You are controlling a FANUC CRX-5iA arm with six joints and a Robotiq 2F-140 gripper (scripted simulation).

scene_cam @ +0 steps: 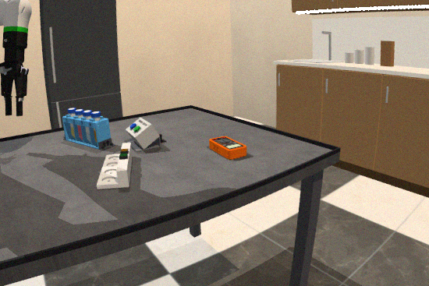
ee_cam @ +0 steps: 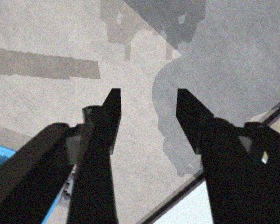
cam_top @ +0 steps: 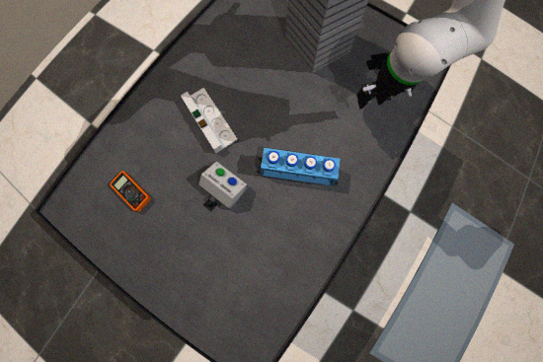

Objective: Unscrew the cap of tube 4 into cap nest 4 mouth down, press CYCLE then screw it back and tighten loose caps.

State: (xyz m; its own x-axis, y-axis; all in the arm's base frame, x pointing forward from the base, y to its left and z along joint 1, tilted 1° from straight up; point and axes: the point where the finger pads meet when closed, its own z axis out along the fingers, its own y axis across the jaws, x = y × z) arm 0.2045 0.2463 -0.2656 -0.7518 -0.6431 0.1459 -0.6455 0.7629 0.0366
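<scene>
On the surface, the decapping station stands near the middle with four capped tubes in a row. Just beside it sits the key housing; the cap tray lies behind that, toward the arm's pedestal. A multimeter lies apart on the housing's far side. The hand hangs above the surface edge, well apart from the station.
</scene>
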